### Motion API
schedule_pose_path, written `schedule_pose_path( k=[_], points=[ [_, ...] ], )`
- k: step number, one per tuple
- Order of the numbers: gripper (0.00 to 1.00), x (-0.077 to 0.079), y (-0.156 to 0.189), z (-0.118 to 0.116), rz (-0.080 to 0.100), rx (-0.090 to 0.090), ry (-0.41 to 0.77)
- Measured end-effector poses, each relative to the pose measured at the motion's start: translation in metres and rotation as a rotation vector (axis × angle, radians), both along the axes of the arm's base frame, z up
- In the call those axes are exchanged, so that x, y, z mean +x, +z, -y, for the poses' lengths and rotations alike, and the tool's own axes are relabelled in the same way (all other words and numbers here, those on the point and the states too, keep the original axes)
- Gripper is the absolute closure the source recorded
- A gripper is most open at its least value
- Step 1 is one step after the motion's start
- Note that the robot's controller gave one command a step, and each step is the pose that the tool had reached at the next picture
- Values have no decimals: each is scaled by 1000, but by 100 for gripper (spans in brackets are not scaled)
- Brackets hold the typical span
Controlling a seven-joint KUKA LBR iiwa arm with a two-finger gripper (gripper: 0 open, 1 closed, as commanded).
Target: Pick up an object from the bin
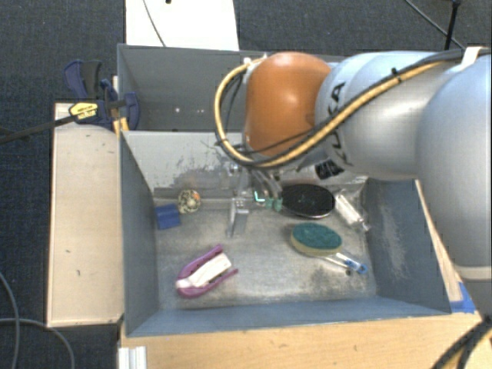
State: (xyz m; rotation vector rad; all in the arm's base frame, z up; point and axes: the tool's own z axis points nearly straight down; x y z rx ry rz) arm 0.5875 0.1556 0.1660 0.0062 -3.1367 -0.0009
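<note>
black disc [307,201], edge hidden by the arm [400,114], near the gripper [239,220]; its opening unclear.

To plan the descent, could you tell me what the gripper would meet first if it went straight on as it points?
Probably the bare bin floor: the gripper points down at an open patch between the small ball and the black disc, though depth is unclear.

Matt grey metal, scuffed, for bin [277,279]. Glossy black round lid [307,201]. Smooth plastic pink-white piece [204,270]. Satin-smooth orange wrist cover [284,102].
</note>
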Motion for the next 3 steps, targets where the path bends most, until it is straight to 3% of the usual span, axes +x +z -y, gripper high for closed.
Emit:
schedule_pose_path(
  k=[1,2,3],
  points=[
    [0,-90,-83,-15,1,2,432],
    [100,-87,-80,-15,9,1,421],
    [100,-91,9,3,13,0,441]
  ],
)
